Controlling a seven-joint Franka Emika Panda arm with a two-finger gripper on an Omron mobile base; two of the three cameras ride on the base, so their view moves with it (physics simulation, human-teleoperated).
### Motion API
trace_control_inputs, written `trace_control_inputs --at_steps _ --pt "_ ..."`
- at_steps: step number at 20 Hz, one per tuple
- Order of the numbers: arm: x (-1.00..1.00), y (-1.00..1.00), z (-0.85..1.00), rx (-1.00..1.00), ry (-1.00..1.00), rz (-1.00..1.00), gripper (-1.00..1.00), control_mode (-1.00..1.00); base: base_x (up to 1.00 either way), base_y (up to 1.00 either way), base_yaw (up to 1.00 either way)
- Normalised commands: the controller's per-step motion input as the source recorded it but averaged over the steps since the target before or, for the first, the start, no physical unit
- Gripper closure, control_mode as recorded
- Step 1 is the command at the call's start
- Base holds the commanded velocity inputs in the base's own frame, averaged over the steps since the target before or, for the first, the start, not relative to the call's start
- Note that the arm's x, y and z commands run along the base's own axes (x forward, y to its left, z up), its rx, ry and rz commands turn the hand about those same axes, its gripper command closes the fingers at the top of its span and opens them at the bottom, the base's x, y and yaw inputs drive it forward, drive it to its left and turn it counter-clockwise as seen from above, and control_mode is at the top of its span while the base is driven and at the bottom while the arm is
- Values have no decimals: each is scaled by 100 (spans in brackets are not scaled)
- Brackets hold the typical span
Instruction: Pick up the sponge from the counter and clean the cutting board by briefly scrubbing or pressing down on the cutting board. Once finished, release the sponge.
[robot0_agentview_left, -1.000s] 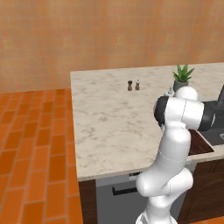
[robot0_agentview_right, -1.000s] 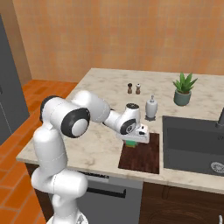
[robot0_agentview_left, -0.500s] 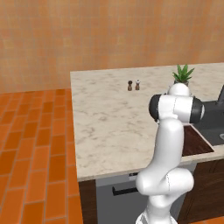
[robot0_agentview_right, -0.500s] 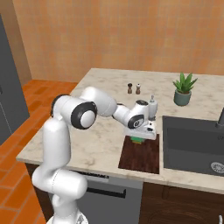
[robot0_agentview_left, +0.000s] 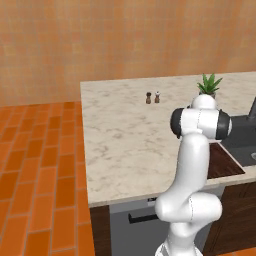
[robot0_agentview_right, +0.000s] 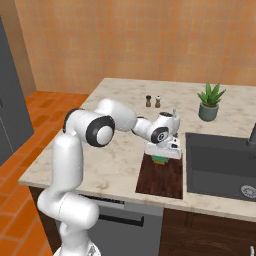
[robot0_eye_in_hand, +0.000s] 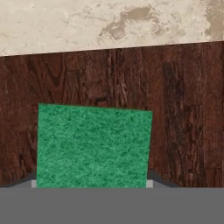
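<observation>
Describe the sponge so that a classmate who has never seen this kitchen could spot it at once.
Start at the beige marbled stone counter and find the dark reddish-brown wooden cutting board beside the dark sink basin. At the board's far end, under the robot's claw, sits the small rectangular green-topped sponge, the only bright green block there.
</observation>
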Motion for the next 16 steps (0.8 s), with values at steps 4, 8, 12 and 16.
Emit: trace_control_inputs --at_steps 4,8,12,16 --pt "-86 -38 -47 -2 5 1 100 -100 0 0 0" --pt "-100 -49 -42 0 -10 1 100 -100 0 0 0" --pt "-100 -37 -35 0 -6 3 100 -100 0 0 0" --pt "-97 -6 -26 -7 0 12 100 -100 0 0 0"
